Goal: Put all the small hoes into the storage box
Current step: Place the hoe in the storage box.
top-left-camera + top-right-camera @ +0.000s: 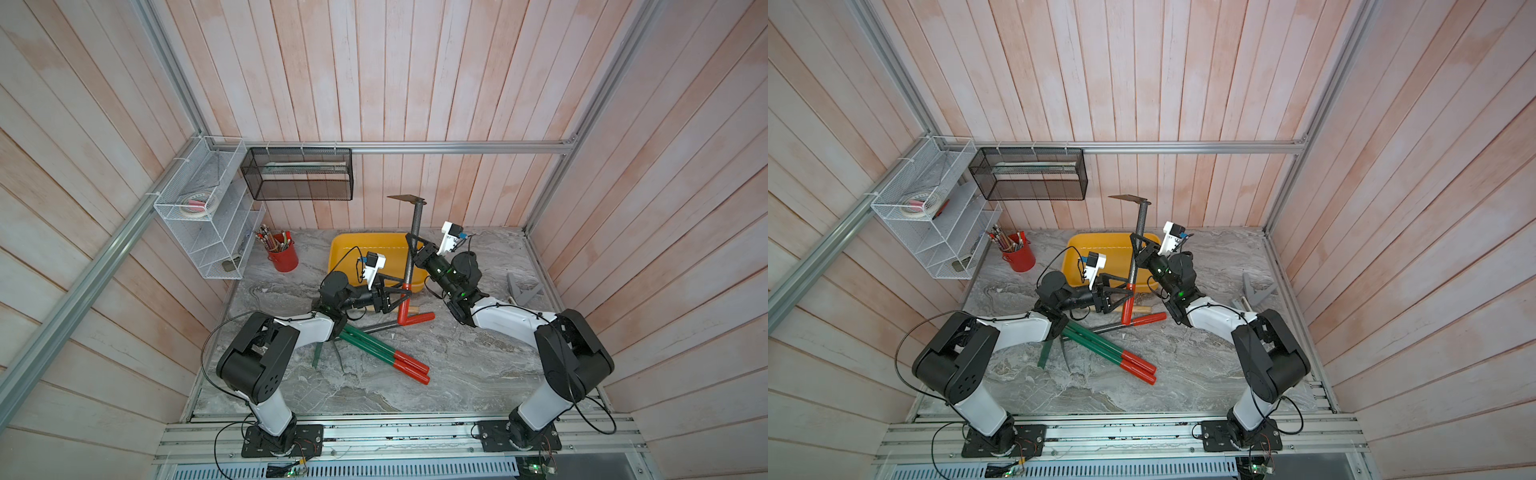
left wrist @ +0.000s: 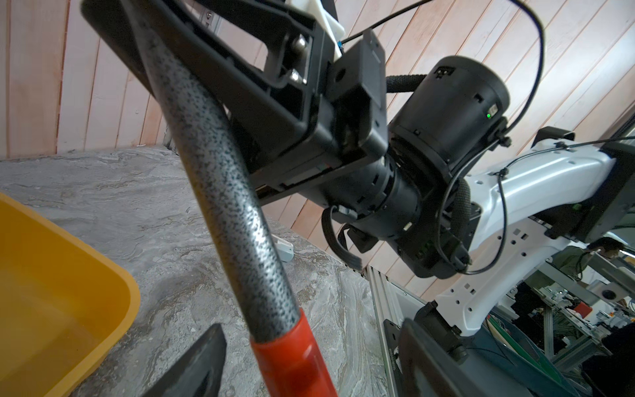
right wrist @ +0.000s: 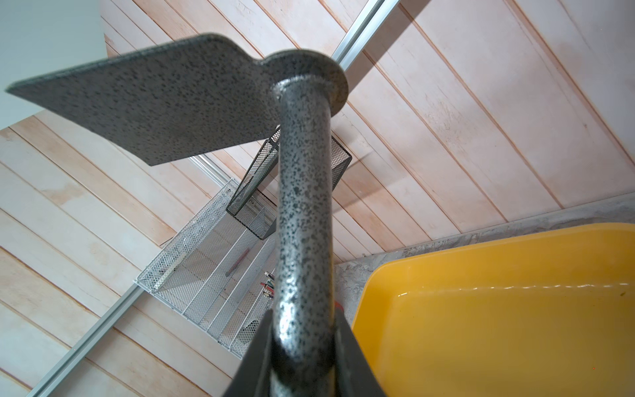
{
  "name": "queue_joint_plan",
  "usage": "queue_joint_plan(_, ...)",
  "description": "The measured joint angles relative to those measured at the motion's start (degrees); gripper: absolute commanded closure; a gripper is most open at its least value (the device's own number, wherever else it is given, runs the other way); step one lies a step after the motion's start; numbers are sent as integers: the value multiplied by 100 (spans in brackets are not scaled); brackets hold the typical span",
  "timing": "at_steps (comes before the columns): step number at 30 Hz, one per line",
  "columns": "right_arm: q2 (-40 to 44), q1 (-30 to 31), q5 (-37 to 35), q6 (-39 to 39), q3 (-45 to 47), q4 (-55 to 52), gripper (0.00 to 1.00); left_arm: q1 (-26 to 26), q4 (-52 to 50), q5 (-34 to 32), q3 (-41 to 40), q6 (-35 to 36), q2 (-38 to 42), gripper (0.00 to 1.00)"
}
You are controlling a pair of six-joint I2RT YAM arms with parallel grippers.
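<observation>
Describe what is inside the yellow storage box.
Only bare yellow floor shows inside the storage box. In both top views, the small hoe and right gripper cover its right end.

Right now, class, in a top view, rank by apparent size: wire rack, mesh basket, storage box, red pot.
Largest, white wire rack
then black mesh basket and storage box, too alike to rank
red pot smallest

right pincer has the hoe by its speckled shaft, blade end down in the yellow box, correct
No: the blade end is up, not down. The right pincer does hold the small hoe by its speckled shaft, but the blade sits at the top, well above the storage box. Both top views and the right wrist view show it.
</observation>
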State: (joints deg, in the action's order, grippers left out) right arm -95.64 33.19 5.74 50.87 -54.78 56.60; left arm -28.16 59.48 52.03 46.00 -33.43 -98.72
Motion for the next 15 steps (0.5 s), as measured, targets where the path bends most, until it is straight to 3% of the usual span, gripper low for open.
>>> queue_joint_plan(3,-63,-2,94,68,0,48,100,-39,39,-4,26,-61,-125,28)
queue_joint_plan(9,-70,-2,186,170,74,203,100,-46,42,-144,24,-90,-151,51)
queue_joint_plan(15,-70,-4,238,284,125,382,100,-48,13,-133,55,-90,-151,59)
